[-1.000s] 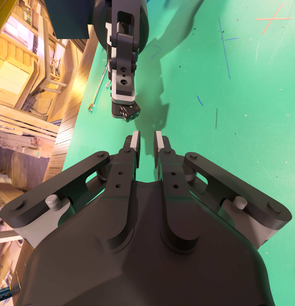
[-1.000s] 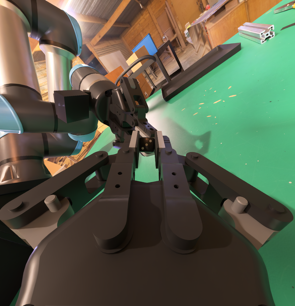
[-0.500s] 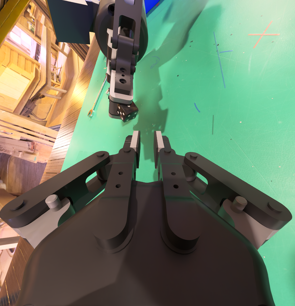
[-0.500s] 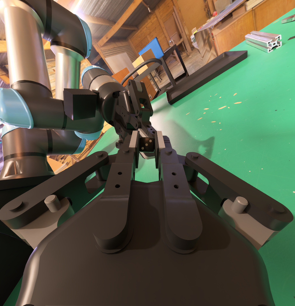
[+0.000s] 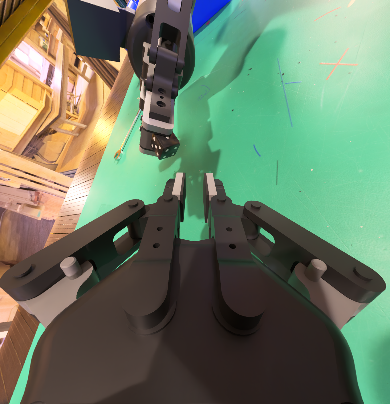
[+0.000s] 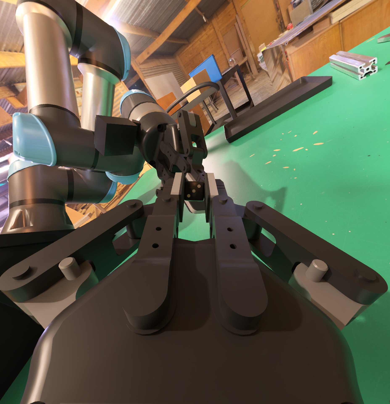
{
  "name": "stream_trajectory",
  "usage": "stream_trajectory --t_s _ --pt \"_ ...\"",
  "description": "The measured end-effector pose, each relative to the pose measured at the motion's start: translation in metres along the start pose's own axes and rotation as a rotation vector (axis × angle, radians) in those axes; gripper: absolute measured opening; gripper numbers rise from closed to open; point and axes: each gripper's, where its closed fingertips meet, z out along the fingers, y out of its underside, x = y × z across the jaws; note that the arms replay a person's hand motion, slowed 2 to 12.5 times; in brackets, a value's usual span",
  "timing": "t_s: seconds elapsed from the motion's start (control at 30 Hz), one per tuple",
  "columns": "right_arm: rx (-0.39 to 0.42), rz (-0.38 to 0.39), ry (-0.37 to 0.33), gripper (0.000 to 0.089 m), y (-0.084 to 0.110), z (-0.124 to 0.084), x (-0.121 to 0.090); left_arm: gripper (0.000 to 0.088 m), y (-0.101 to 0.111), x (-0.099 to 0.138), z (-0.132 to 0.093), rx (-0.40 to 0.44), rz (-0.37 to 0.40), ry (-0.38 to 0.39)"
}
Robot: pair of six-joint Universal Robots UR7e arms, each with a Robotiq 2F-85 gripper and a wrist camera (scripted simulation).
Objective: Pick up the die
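Note:
The die (image 6: 194, 190) is black with white pips. My right gripper (image 6: 194, 188) is shut on it, one pad on each side. In the left wrist view the die (image 5: 165, 145) sticks out of the right gripper's fingertips (image 5: 155, 129), held a little above the green table (image 5: 299, 196) over its own shadow. My left gripper (image 5: 194, 182) holds nothing, and its pads stand a narrow gap apart. It points at the die from a short way off and does not touch it. In the right wrist view the left gripper (image 6: 189, 170) shows just beyond the die.
A thin wrench (image 5: 126, 140) lies near the table's left edge behind the right gripper. A long dark tray (image 6: 277, 109) and an aluminium profile (image 6: 355, 65) lie on the far side. The left arm (image 6: 69, 142) fills the left of the right wrist view.
Both wrist views have shifted over the table, and its marks have slid. The die stays clamped in my right gripper. The left gripper's narrow gap is unchanged.

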Motion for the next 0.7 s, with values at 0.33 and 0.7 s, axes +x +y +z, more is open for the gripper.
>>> stream_trajectory --t_s 0.33,0.7 --pt "0.003 -0.011 0.0 0.0163 -0.0021 -0.0011 -0.0013 0.0145 -0.0028 -0.0001 -0.0006 0.039 -0.032 0.005" --pt "0.018 -0.046 -0.012 0.0163 -0.0097 -0.0064 -0.0068 0.0144 -0.006 -0.0013 -0.0034 0.09 -0.072 0.013"
